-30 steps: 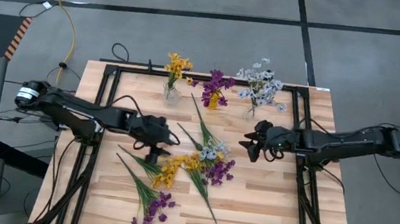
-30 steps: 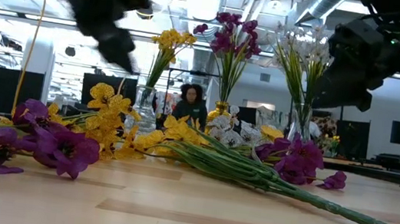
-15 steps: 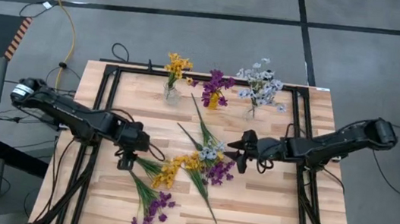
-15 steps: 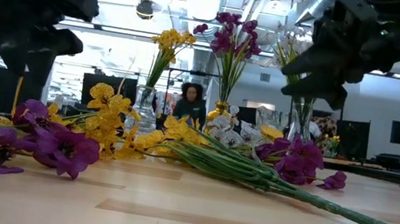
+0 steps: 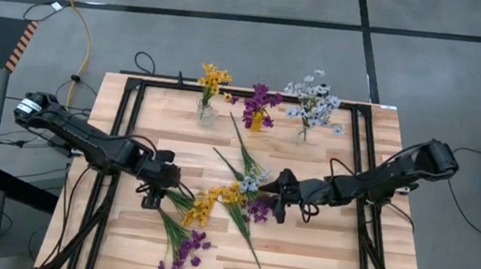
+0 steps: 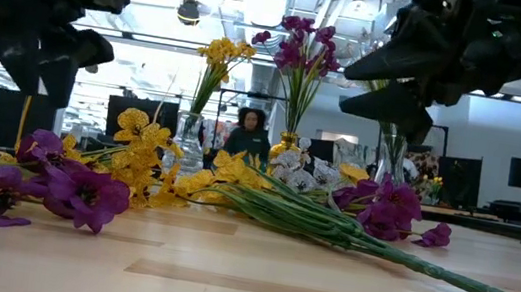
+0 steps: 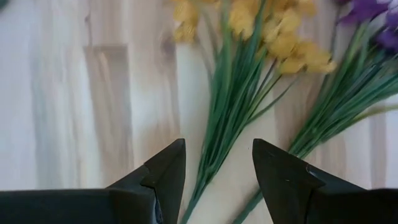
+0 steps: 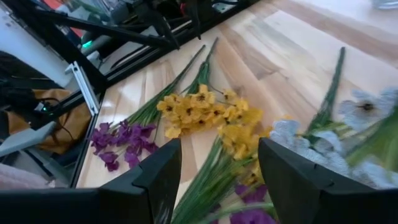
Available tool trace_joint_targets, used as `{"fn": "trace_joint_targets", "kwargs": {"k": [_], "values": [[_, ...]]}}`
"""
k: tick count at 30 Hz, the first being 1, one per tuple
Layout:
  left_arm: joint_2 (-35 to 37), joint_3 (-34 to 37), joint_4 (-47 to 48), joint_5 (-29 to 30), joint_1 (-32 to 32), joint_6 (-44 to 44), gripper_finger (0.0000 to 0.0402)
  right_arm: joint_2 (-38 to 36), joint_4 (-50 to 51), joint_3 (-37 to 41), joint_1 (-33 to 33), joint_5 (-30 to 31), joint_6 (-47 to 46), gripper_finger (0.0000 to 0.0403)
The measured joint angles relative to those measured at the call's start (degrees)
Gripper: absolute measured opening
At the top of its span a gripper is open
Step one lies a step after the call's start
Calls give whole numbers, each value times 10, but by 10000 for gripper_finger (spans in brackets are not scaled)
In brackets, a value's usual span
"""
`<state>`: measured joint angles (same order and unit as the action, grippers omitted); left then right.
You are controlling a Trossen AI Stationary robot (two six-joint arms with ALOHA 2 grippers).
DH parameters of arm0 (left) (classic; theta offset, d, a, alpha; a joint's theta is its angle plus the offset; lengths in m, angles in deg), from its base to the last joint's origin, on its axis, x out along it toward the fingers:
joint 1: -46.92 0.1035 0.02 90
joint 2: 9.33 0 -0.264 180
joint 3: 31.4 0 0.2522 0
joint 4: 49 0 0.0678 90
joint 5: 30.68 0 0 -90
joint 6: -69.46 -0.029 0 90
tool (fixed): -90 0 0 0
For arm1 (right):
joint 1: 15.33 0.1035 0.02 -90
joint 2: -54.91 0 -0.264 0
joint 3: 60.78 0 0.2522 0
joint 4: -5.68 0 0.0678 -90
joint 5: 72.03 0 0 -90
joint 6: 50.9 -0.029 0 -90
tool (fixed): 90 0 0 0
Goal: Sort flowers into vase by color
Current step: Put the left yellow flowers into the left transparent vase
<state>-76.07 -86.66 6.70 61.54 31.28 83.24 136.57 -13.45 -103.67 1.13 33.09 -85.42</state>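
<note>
High view: flowers [image 5: 223,201] piled mid-surface; left gripper [image 5: 152,199] and right gripper [image 5: 278,208] flank the pile. Left wrist: jaws apart over yellow stems [image 7: 231,106]. Right wrist: jaws apart. Risk: tangled stems, grabbing mixed colours.

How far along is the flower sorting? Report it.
Done: three vases at the table's far edge hold yellow, purple and pale bluish-white bunches. In hand: nothing; left gripper open over yellow sprig stems, right gripper open over the pile. Left: loose sprigs lying mid-table.
</note>
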Motion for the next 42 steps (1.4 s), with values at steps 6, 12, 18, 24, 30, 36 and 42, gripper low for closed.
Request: {"fn": "trace_joint_targets", "kwargs": {"k": [6, 12, 18, 24, 30, 36, 42], "values": [[0, 42, -56, -2, -7, 13, 173, 33, -2, -23, 9, 0, 0, 240], [0, 79, -70, 1, -7, 25, 173, 50, -1, -39, 8, 0, 0, 240], [0, 107, -123, 13, -7, 19, 173, 49, -4, -39, 8, 0, 0, 240], [0, 138, -181, -5, -7, 18, 173, 48, -4, -39, 8, 0, 0, 240], [0, 163, -222, -9, -7, 17, 173, 48, -3, -39, 8, 0, 0, 240], [0, 165, -225, -9, -7, 5, 173, 48, -4, -39, 8, 0, 0, 240], [-15, 165, -248, -18, -7, 4, 173, 48, -4, -39, 8, 0, 0, 240]]}}
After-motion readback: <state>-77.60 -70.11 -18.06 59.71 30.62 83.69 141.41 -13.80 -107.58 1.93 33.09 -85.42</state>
